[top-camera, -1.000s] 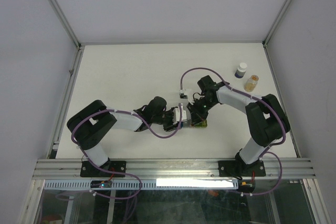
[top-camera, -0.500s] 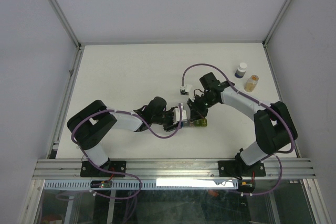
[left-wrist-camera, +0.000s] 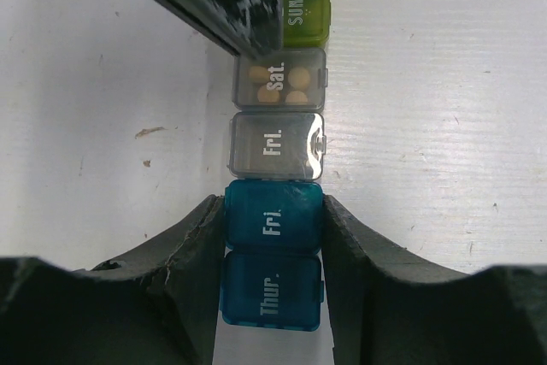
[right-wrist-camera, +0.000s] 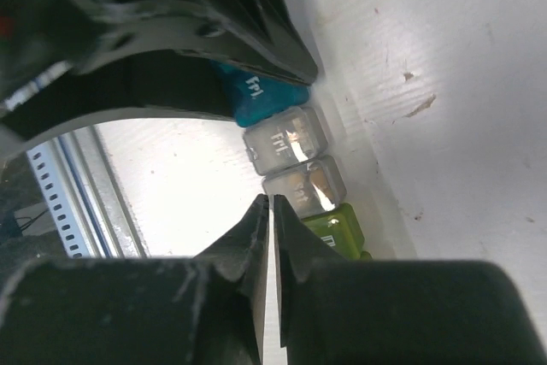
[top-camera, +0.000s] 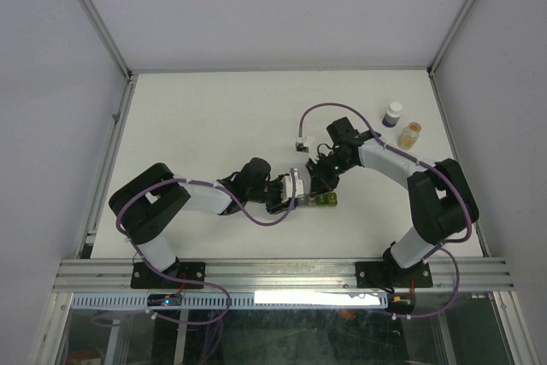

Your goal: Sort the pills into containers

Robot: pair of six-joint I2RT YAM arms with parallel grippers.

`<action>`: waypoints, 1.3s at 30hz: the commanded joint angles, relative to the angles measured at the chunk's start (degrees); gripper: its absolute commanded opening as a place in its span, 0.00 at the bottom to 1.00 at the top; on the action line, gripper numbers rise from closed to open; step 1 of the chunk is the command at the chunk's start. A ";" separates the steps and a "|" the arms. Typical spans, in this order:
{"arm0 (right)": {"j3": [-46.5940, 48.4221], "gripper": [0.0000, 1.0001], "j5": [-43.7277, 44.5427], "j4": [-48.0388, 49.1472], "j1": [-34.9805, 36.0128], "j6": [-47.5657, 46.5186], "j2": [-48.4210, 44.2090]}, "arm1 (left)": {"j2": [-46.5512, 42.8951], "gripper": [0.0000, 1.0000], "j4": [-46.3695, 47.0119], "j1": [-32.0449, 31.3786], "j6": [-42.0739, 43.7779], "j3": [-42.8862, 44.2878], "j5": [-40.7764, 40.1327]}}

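The containers (left-wrist-camera: 273, 126) lie as a short strip on the white bench (top-camera: 214, 126), midway between the two arms. The left gripper (left-wrist-camera: 273, 211) has its jaws clenched on the blue end of the strip, one pad flat against each side wall. That hold looks meant to pin the light plastic down so it cannot skid or twist while the other arm works on it. The right gripper (right-wrist-camera: 269, 207) comes in from the far side, with its jaws pressed almost together and nothing visible between them. Its narrow tip sits just beside the clear grey compartment and the green one next to it. A closed, pointed tip probably suits nudging a small lid catch better than spread jaws would. Several tan pills (left-wrist-camera: 275, 85) show through the lid marked Sat., while the grey compartment next to it looks empty. The white-capped bottle (top-camera: 392, 114) and the amber bottle (top-camera: 409, 134) stand close together, near the bench's far right corner, clear of both arms.
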 commanded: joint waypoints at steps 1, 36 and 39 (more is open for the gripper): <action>1.06 0.12 -9.51 -1.46 -3.66 -4.52 -6.92 | -0.45 0.43 2.16 -0.84 -1.13 -0.62 -0.90; -19.08 0.99 -2.27 15.82 -1.69 -33.56 -22.56 | -38.19 0.97 14.42 11.12 -44.96 -13.04 -10.52; -17.96 0.97 2.47 18.79 1.86 -28.17 -19.00 | -41.13 0.97 12.20 11.21 -44.88 -13.44 -12.21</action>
